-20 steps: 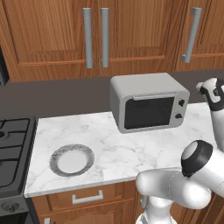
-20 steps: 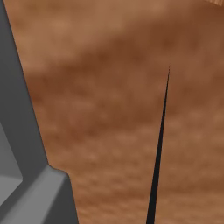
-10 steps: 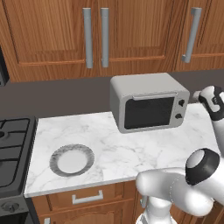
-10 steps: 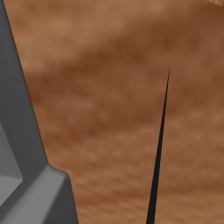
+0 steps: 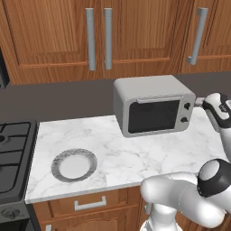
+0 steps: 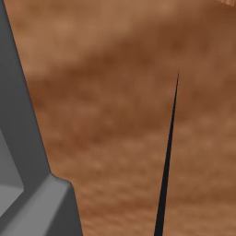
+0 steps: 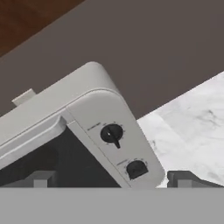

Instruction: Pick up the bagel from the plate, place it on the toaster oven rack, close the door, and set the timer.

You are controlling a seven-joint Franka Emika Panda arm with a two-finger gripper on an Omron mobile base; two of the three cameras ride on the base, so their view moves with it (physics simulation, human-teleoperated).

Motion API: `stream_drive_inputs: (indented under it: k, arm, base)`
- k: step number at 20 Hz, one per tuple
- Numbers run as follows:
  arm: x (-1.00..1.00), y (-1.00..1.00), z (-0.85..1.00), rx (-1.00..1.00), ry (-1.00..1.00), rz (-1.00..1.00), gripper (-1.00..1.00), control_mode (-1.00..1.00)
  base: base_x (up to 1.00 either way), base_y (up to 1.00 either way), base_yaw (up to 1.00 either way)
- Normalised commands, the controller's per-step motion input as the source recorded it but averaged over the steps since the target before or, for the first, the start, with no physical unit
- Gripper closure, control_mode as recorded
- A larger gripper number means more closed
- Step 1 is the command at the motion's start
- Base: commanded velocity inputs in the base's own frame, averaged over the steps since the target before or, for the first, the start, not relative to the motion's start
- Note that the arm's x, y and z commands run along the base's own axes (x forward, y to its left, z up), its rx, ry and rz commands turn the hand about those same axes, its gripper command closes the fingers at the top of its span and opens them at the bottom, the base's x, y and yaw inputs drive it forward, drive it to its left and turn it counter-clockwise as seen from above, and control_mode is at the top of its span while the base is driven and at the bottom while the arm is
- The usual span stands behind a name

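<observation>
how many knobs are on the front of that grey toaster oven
2. Both dark round knobs sit on the right panel of the boxy light-grey toaster oven, beside its dark glass door: the upper knob and the lower knob directly beneath it.

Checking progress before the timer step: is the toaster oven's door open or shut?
Shut. The door stands upright, flush with the toaster oven front, its handle along the top edge.

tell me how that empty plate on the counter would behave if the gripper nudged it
The plate lies flat and low on the smooth marble counter, so it would probably slide rather than tip. It looks rigid, likely ceramic, and might chip if knocked off the front edge nearby.
</observation>
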Motion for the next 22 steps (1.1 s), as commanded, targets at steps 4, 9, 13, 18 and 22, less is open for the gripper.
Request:
stream_drive_inputs:
  k: [4,9,13,18,22]
  arm:
    - [0.02,0.00,-0.01,0.00,-0.20,0.07,-1.00,-1.00]
    - [0.00,-0.02,-0.19,-0.09,-0.07,0.02,-1.00,-1.00]
    - [0.00,0.00,-0.01,-0.01,0.23,0.05,-1.00,-1.00]
    - [0.00,0.00,-0.06,0.00,0.14,0.05,-1.00,-1.00]
    - [0.00,0.00,-0.02,0.00,0.35,0.04,-1.00,-1.00]
  base:
    - [0.00,0.00,0.00]
    - [0.00,0.00,0.00]
    - [0.00,0.00,0.00]
    - [0.00,0.00,0.00]
    - [0.00,0.00,0.00]
